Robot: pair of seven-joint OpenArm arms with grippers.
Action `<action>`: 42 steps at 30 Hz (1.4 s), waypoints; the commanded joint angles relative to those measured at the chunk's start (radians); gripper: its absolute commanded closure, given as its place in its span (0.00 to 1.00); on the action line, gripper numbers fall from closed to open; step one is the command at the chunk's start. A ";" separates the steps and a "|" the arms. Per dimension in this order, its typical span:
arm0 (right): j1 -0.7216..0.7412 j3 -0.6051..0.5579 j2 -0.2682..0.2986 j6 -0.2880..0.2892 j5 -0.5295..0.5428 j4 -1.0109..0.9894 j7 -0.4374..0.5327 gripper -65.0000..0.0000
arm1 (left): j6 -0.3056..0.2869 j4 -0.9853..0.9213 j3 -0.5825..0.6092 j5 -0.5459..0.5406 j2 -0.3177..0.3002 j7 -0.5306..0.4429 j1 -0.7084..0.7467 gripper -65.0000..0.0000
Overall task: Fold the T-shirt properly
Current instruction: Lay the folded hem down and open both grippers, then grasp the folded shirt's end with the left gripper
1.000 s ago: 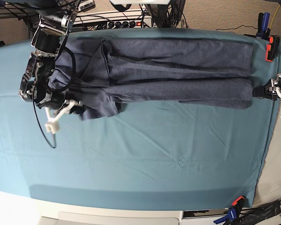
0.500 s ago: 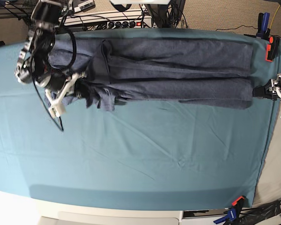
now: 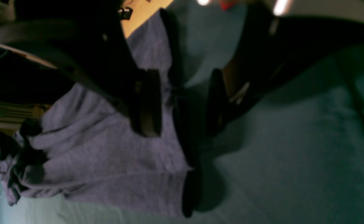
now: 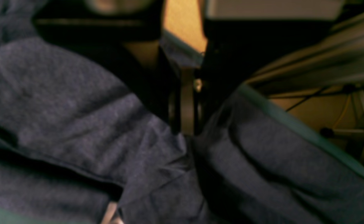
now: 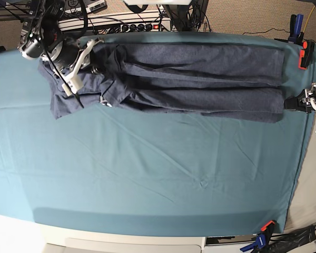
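Observation:
The slate-blue T-shirt point(image 5: 200, 79) lies stretched in long folds along the far side of the table, with a loose flap at its left end. My right gripper point(image 5: 95, 64) is over that left end and shut on a bunch of the fabric. In the right wrist view the right gripper point(image 4: 186, 124) pinches the T-shirt point(image 4: 60, 102) near the table's far edge. My left gripper point(image 5: 287, 103) sits at the shirt's right end. In the left wrist view the left gripper point(image 3: 182, 102) stands open astride the edge of the T-shirt point(image 3: 107, 149), gripping nothing.
A teal cloth point(image 5: 158, 174) covers the whole table. An orange clamp point(image 5: 304, 52) and a blue clamp point(image 5: 296, 23) hold it at the far right corner, another clamp point(image 5: 263, 232) at the near right. A power strip and cables point(image 5: 126, 23) lie behind the far edge.
My right gripper has swung from the shirt's near left side up toward the far edge, dragging the bunched fabric with it. A flap now lies flat at the left. The left arm has not moved.

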 commanded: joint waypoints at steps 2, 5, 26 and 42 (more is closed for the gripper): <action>-0.014 0.004 0.015 0.012 0.017 0.019 0.015 1.00 | -0.005 0.012 -0.007 -0.020 -0.031 -0.014 -0.016 0.60; -0.023 0.004 0.017 0.012 0.017 0.019 0.015 1.00 | -0.005 0.012 -0.007 -0.020 -0.026 -0.014 -0.016 0.60; -0.013 0.004 0.016 0.012 0.016 0.019 0.116 0.79 | -0.005 0.012 -0.307 -0.020 -0.150 -0.014 -0.080 0.60; 0.103 0.004 -0.024 -0.232 -0.441 0.018 0.389 0.80 | -0.005 0.012 -0.373 -0.020 -0.236 -0.013 -0.080 0.60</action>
